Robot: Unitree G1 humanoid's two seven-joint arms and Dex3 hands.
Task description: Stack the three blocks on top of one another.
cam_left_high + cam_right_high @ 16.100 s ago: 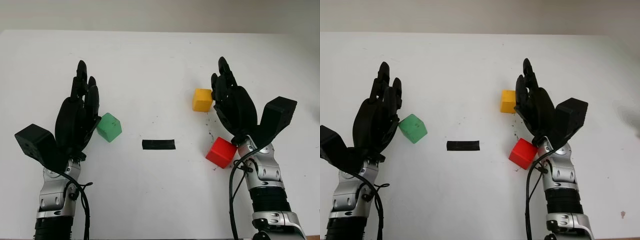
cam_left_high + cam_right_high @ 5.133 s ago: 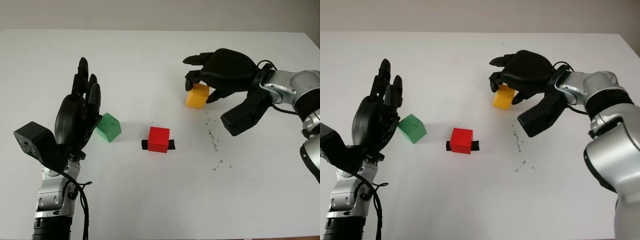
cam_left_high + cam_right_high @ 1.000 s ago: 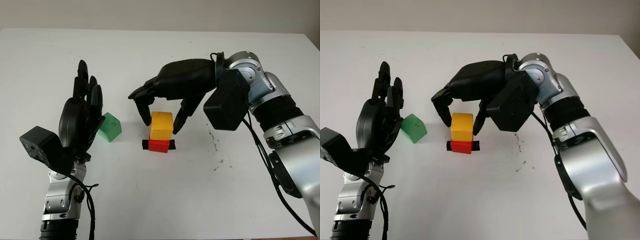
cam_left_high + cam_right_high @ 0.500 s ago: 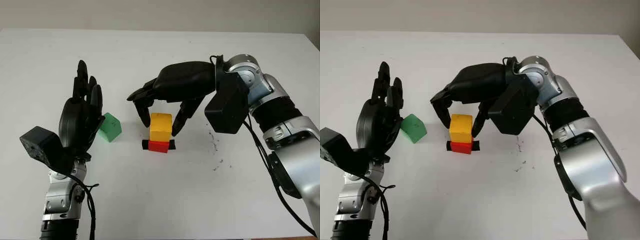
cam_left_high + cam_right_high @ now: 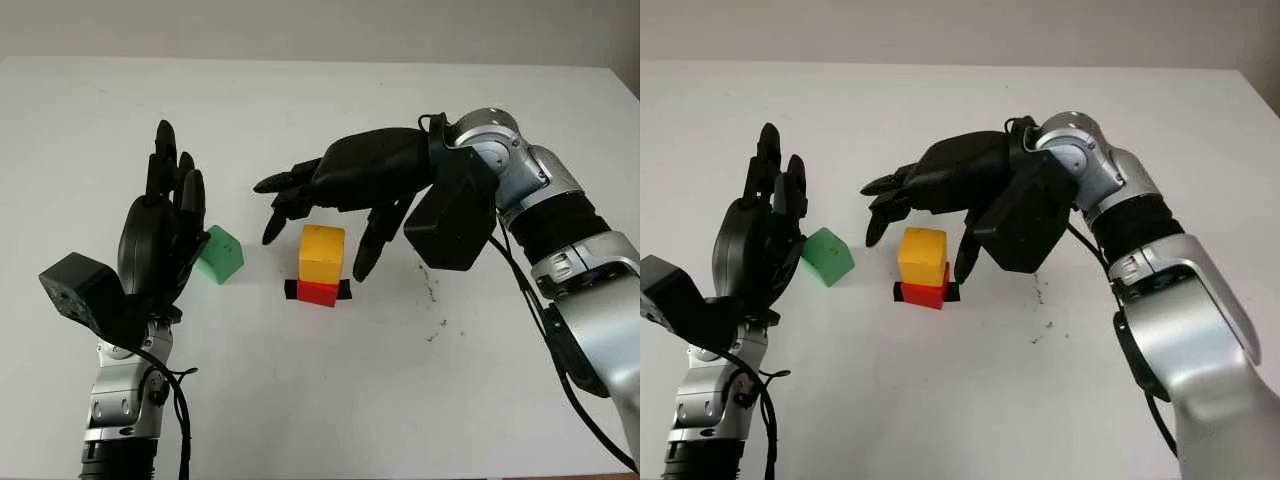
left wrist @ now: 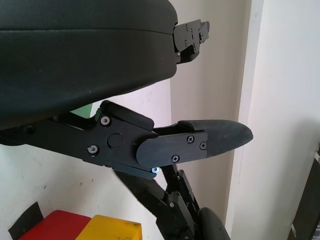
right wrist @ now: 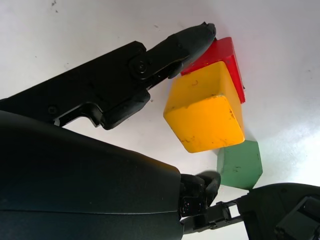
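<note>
The yellow block (image 5: pixel 322 254) stands on the red block (image 5: pixel 318 292), which sits on a strip of black tape (image 5: pixel 317 291) at the table's middle. My right hand (image 5: pixel 315 222) hovers over this stack, open, its fingers spread apart and off the yellow block (image 7: pixel 205 113). The green block (image 5: pixel 220 255) lies to the left of the stack, alone on the table. Just left of the green block, my left hand (image 5: pixel 163 225) is raised upright and open, holding nothing.
The white table (image 5: pixel 330 400) has dark specks (image 5: pixel 432 290) to the right of the stack. Its far edge (image 5: pixel 300 60) meets a pale wall.
My right hand's fingers have opened wider and lifted away from the yellow block, which stays on the red one. The left hand has not moved.
</note>
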